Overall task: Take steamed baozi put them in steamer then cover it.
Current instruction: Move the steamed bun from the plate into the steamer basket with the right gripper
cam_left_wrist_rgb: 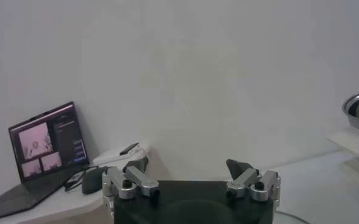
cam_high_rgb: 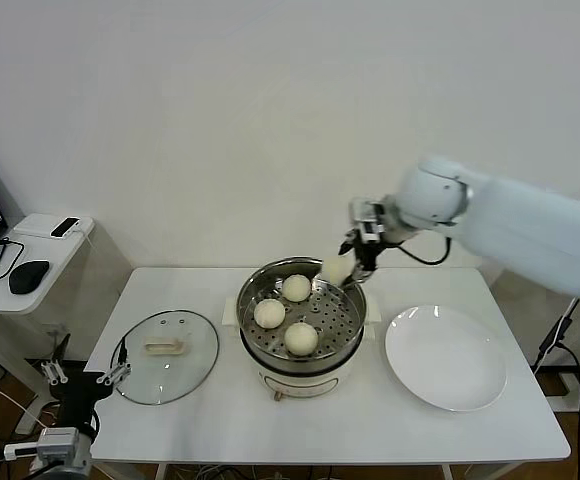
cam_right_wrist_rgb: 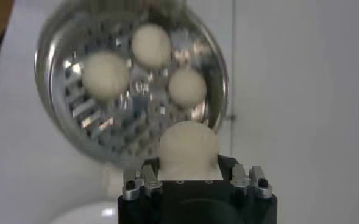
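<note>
The steel steamer point(cam_high_rgb: 345, 330) stands mid-table on its cream base, with three baozi point(cam_high_rgb: 296, 288) point(cam_high_rgb: 269, 313) point(cam_high_rgb: 301, 339) on its perforated tray. My right gripper point(cam_high_rgb: 342, 271) is shut on a fourth baozi point(cam_high_rgb: 336, 270) and holds it just above the pot's far right rim. In the right wrist view that baozi point(cam_right_wrist_rgb: 188, 149) sits between the jaws, over the steamer's point(cam_right_wrist_rgb: 69, 128) near edge. The glass cover point(cam_high_rgb: 167, 356) with its cream handle lies flat on the table left of the steamer. My left gripper point(cam_high_rgb: 85, 378) hangs open and empty off the table's front left corner.
A flat white plate point(cam_high_rgb: 446, 357) lies right of the steamer. A side table point(cam_high_rgb: 40, 262) at the far left holds a laptop point(cam_left_wrist_rgb: 45, 146), a mouse and a phone. The table's front edge point(cam_high_rgb: 320, 462) runs across the bottom.
</note>
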Robot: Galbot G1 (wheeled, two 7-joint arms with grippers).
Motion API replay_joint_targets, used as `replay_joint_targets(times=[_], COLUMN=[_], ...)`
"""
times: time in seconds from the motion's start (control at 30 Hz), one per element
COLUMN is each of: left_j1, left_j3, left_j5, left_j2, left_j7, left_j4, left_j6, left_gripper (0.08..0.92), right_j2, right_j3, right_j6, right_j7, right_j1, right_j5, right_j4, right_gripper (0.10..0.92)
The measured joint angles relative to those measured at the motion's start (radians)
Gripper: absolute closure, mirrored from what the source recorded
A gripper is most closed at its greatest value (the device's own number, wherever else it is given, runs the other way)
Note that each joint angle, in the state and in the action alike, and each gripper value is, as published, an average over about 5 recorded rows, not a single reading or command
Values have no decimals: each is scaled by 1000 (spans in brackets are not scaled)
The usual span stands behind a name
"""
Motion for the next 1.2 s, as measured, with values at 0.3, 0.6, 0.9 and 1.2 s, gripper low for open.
replay_joint_targets(times=[0.3, 0.6, 0.9, 1.2], left_j1=[1, -4, -8, -8], left_j3=[-8, -8, -8, -9], left_j5=[-6, -7, -8, -8], left_j2=[3, 5, 3, 3], left_j7=[0, 0, 0, 0], left_j4=[-2, 7, 12, 12], left_j6=[0, 0, -1, -2], left_gripper=[177, 177, 177, 177], right_j2=[57, 95, 113, 115], right_j3=[-45, -47, -39, -29], right_j6=[-68, -97, -110, -116], right_j7=[76, 109, 123, 127], right_j1=[-44, -120, -168, -186], right_j5=[41, 30, 0, -18], right_j4=[-33, -72, -102, -111], right_gripper=[410, 407, 410, 406])
